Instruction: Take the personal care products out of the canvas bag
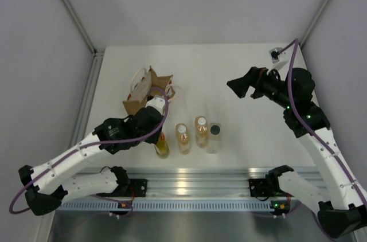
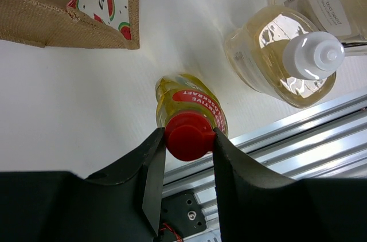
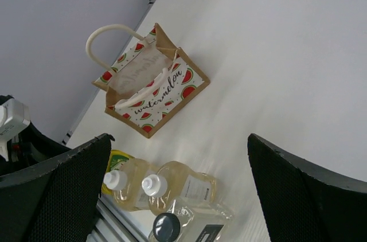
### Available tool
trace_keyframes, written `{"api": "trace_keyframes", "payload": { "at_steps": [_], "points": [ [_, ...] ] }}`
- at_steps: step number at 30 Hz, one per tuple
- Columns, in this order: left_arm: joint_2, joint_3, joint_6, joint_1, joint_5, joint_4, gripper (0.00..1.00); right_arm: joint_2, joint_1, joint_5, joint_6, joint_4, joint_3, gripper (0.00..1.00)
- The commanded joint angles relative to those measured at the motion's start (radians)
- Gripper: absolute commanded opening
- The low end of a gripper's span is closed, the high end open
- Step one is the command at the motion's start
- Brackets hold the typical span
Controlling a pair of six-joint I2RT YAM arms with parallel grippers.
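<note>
The canvas bag (image 1: 148, 96) stands at the back left, tan with a watermelon print and white rope handles (image 3: 152, 87). Four personal care products stand in a row near the front edge. They are a yellow bottle with a red cap (image 1: 162, 147), two amber bottles with white caps (image 1: 183, 137) (image 1: 201, 131), and a clear one with a dark cap (image 1: 214, 137). My left gripper (image 2: 189, 139) is shut on the red cap (image 2: 190, 135) of the yellow bottle (image 2: 195, 101), which is upright in front of the bag (image 2: 69, 7). My right gripper (image 1: 238, 87) hangs open, raised at the right, holding nothing.
A metal rail (image 1: 189, 182) runs along the table's front edge, just beyond the bottles. The amber bottle (image 2: 281, 58) stands close to the right of the held one. Grey walls close in the table on the left, back and right.
</note>
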Motion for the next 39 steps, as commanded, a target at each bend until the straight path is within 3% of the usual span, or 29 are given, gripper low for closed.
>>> {"api": "trace_keyframes", "payload": {
  "at_steps": [1,9,10,13,15,16,18,20,25,28,32,35,39],
  "points": [
    [-0.004,0.007,-0.026,-0.027,-0.075,0.135,0.00,-0.052,-0.013,0.026,-0.043,-0.065,0.014,0.99],
    [0.080,0.030,-0.030,-0.057,-0.085,0.144,0.00,-0.090,-0.012,0.148,-0.092,-0.150,0.016,0.99],
    [0.085,0.035,-0.030,-0.059,-0.085,0.146,0.05,-0.097,-0.012,0.194,-0.098,-0.159,0.012,0.99],
    [0.096,0.044,-0.026,-0.059,-0.096,0.142,0.40,-0.110,-0.012,0.257,-0.115,-0.189,-0.004,1.00],
    [0.100,0.052,-0.020,-0.059,-0.110,0.141,0.55,-0.118,-0.012,0.280,-0.120,-0.199,-0.012,0.99],
    [0.103,0.056,-0.016,-0.059,-0.121,0.139,0.70,-0.121,-0.013,0.296,-0.123,-0.202,-0.014,0.99],
    [0.105,0.062,-0.018,-0.059,-0.139,0.139,0.77,-0.121,-0.012,0.314,-0.129,-0.205,-0.017,0.99],
    [0.102,0.078,-0.016,-0.059,-0.174,0.138,0.97,-0.118,-0.012,0.339,-0.131,-0.211,-0.015,0.99],
    [0.088,0.119,-0.023,-0.042,-0.301,0.132,0.98,-0.106,-0.012,0.444,-0.143,-0.217,-0.023,1.00],
    [0.105,0.165,-0.032,0.060,-0.378,0.129,0.98,-0.113,-0.012,0.541,-0.172,-0.217,-0.044,0.99],
    [0.146,0.231,-0.043,0.356,-0.368,0.141,0.98,-0.123,-0.012,0.618,-0.212,-0.219,-0.055,0.99],
    [0.151,0.288,-0.039,0.506,-0.296,0.152,0.98,-0.133,-0.012,0.661,-0.226,-0.228,-0.054,0.99],
    [0.100,0.290,-0.013,0.605,-0.294,0.149,0.98,-0.153,-0.012,0.750,-0.227,-0.294,-0.035,0.99]
  ]
}}
